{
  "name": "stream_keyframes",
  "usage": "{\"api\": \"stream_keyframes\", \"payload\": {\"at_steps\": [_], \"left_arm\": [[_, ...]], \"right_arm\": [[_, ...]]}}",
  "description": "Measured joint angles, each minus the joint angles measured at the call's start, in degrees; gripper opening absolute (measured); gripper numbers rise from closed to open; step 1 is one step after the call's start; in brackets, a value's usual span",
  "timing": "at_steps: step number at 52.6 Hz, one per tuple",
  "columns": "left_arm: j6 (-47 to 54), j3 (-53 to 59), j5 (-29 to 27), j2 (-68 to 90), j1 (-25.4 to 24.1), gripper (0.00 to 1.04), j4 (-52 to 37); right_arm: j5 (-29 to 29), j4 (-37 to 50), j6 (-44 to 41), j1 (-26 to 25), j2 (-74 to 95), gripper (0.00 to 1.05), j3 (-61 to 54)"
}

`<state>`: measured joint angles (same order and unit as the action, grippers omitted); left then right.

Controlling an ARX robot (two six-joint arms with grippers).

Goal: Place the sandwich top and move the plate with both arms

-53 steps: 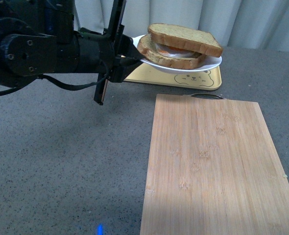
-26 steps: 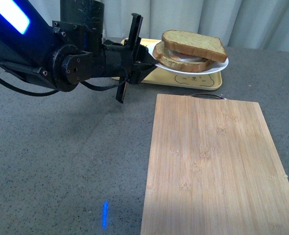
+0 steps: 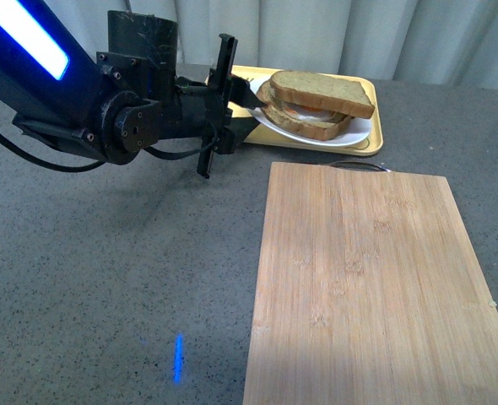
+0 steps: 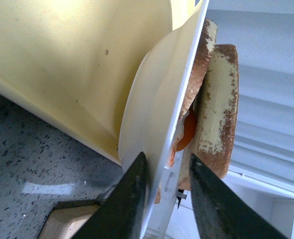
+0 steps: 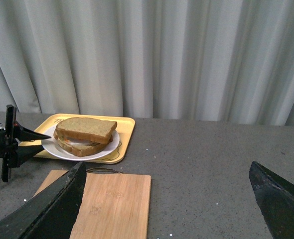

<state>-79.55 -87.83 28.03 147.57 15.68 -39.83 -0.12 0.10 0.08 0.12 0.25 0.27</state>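
Gripping the plate [image 3: 350,135] by one rim only is where the risk is seen. The left gripper [image 3: 251,94] is open around the plate's left rim, with one finger under it and one above, and the upper finger is very near to the lower bread slice. The plate is found over the yellow tray [image 3: 369,143], which lies at the far edge of the counter, behind the wooden board [image 3: 367,278]; whether its base touches the tray cannot be told. The sandwich top [image 3: 321,91] is already laid on the filling.

The right gripper [image 5: 167,169] is spread wide, nothing is held in it, and it is well apart from the plate. If the plate is carried by a single pinch, it may be tilted or may slip from the fingers, and the sandwich top could be slid off. A second hold on the opposite rim is judged to be needed.
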Motion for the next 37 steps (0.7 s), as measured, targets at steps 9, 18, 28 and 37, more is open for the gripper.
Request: {"api": "stream_keyframes", "payload": {"at_steps": [9,18,28,37], "left_arm": [[-0.1,2.0,0.5,-0.7,0.0,0.66,-0.5],[1.7,10.3,-2.1,-6.9,-0.1,1.00,-1.5],[34.9,24.0,-34.6,-11.3,0.5,0.76,-27.2],[67.3,41.6,-40.4,-24.0,-3.0,0.47,-38.9]], "right_arm": [[0.0,0.0,0.0,0.0,0.0,0.95,0.0],[0.0,0.0,0.0,0.0,0.0,0.95,0.0],[0.0,0.0,0.0,0.0,0.0,0.95,0.0],[0.0,0.0,0.0,0.0,0.0,0.95,0.0]]}}
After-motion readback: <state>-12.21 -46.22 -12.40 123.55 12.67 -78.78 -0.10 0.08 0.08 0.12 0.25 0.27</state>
